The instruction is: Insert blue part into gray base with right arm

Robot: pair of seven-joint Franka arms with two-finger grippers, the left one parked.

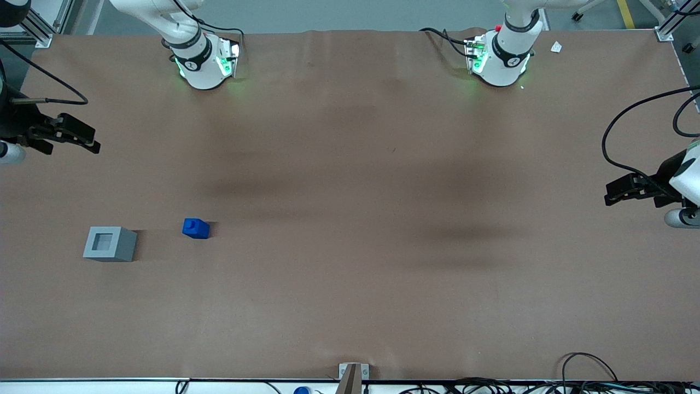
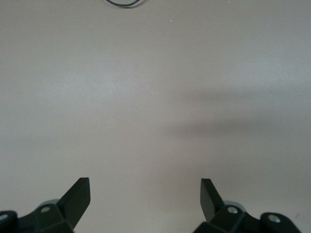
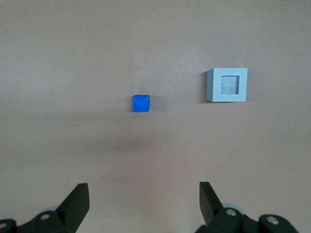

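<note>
The blue part [image 1: 196, 228] stands on the brown table with its stub up, a short gap from the gray base [image 1: 109, 243], whose square socket faces up and is empty. The base lies closer to the working arm's end of the table than the blue part. My right gripper [image 1: 90, 143] hangs above the table at the working arm's end, farther from the front camera than both parts, open and empty. In the right wrist view the open gripper [image 3: 144, 187] has bare table between its fingers, with the blue part [image 3: 141, 103] and gray base [image 3: 227, 85] well ahead of it.
The two arm bases [image 1: 203, 60] [image 1: 500, 57] stand at the table's edge farthest from the front camera. A small metal bracket [image 1: 353, 375] and loose cables [image 1: 590, 377] sit at the nearest edge. A white scrap [image 1: 556, 47] lies near the parked arm's base.
</note>
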